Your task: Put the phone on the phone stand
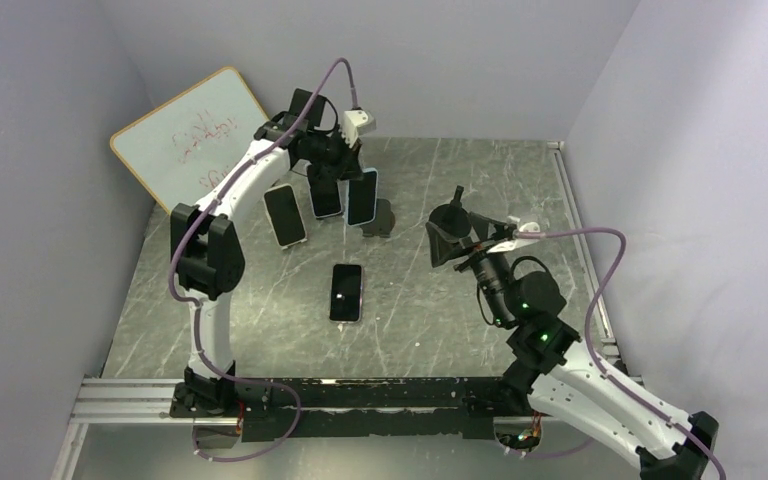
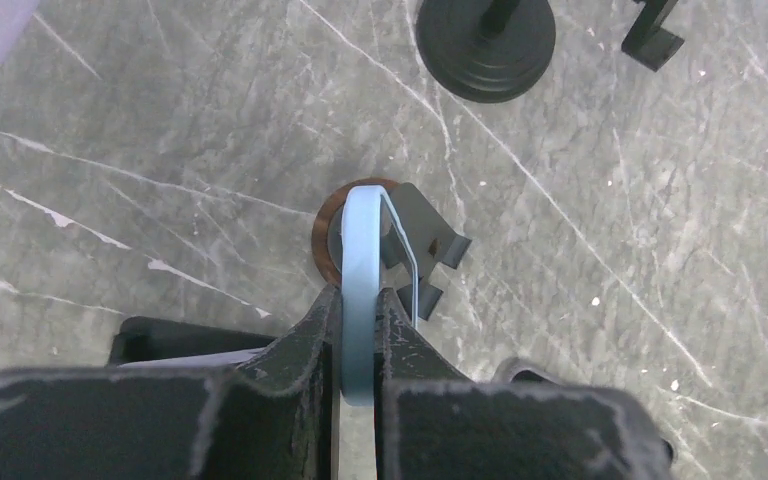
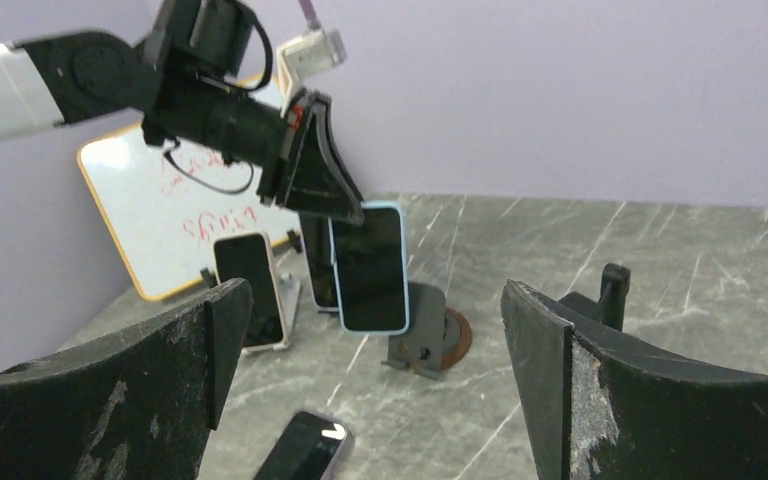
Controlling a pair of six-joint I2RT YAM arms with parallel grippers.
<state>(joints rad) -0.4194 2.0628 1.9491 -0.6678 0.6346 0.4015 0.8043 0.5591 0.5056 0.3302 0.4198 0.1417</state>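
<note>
My left gripper is shut on the top of a light blue phone, held upright just above a grey phone stand with a brown round base. In the left wrist view the phone's blue edge runs between my fingers, with the stand right below it. In the right wrist view the phone hangs in front of the stand, a little above the table. My right gripper is open and empty, right of the stand.
Two more phones stand propped on stands to the left. A dark phone lies flat mid-table. A whiteboard leans at the back left. A black round-based stand is nearby.
</note>
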